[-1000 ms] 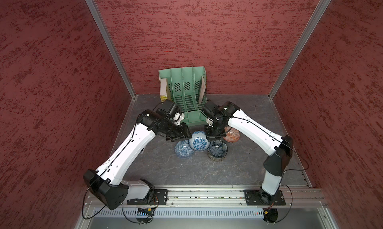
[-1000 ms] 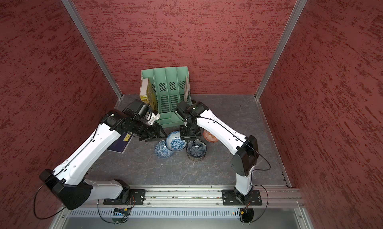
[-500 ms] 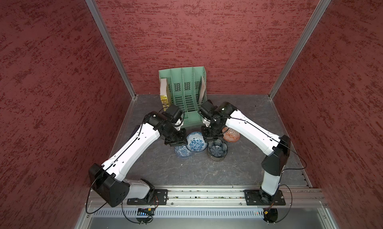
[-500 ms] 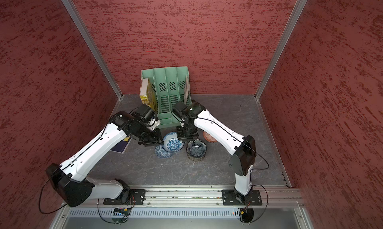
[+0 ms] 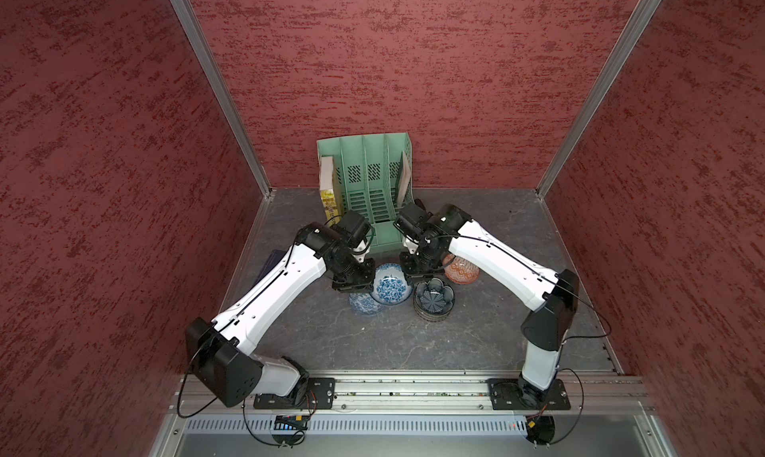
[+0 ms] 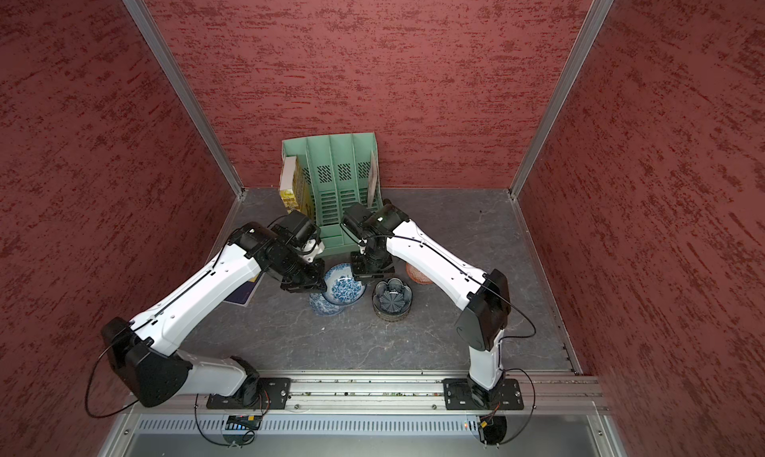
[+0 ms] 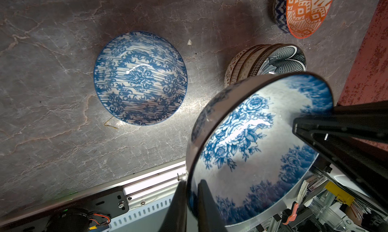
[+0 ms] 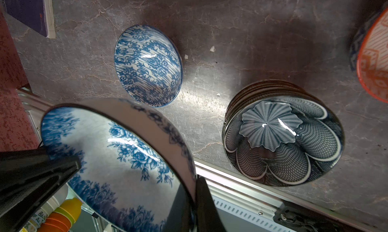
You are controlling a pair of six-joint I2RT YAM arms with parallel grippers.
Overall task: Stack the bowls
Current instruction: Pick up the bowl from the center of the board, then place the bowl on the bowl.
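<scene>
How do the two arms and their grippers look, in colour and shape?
Both alike: the left arm and right arm have white shells, black joints and thin black cables. The left gripper and right gripper have black tapered fingers.

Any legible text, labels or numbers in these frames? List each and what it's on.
Nothing reads cleanly.
Yellow book in the green file rack: cover print, too small.
Black mount plate: lettering, blurred.
Purple book: tiny marks, unreadable.
White bottle: label partly seen, blurred.
</scene>
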